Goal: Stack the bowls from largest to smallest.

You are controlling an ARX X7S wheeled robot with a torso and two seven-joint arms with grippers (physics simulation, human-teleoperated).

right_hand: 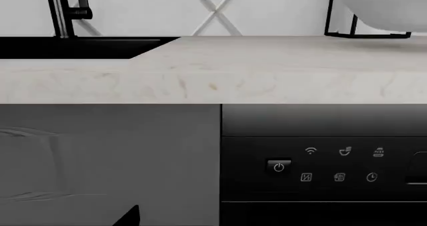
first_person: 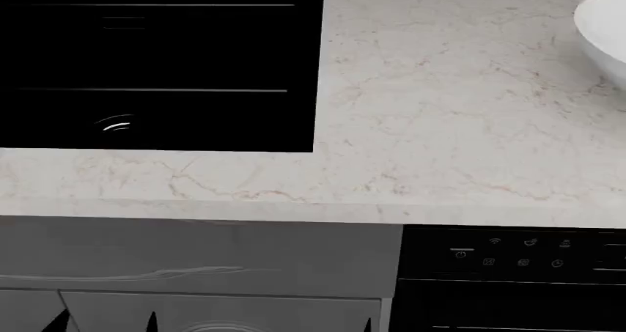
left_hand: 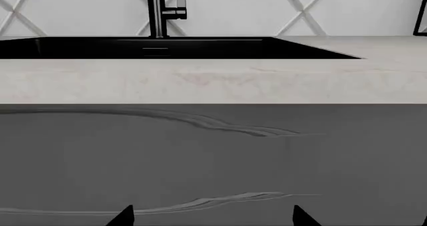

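Observation:
A glossy white bowl (first_person: 605, 31), wide and cut off by the frame edge, sits on the marble counter (first_person: 440, 112) at the far right of the head view. The brown bowl and the small white bowl are out of view. My left gripper (left_hand: 213, 217) is open and empty. It hangs below the counter edge, facing the grey cabinet front (left_hand: 200, 156). Its tips also show low in the head view (first_person: 105, 323). My right gripper (right_hand: 213, 218) shows one fingertip (right_hand: 129, 217) set wide. The other is lost against the black panel. It holds nothing.
A black sink (first_person: 157, 61) with a black faucet (left_hand: 159, 11) is set in the counter's left. A black appliance panel (right_hand: 320, 166) with buttons is under the counter at the right. A black frame (right_hand: 330, 16) stands at the back with a rounded white shape (right_hand: 387, 6); I cannot tell whether that is bowl or roll.

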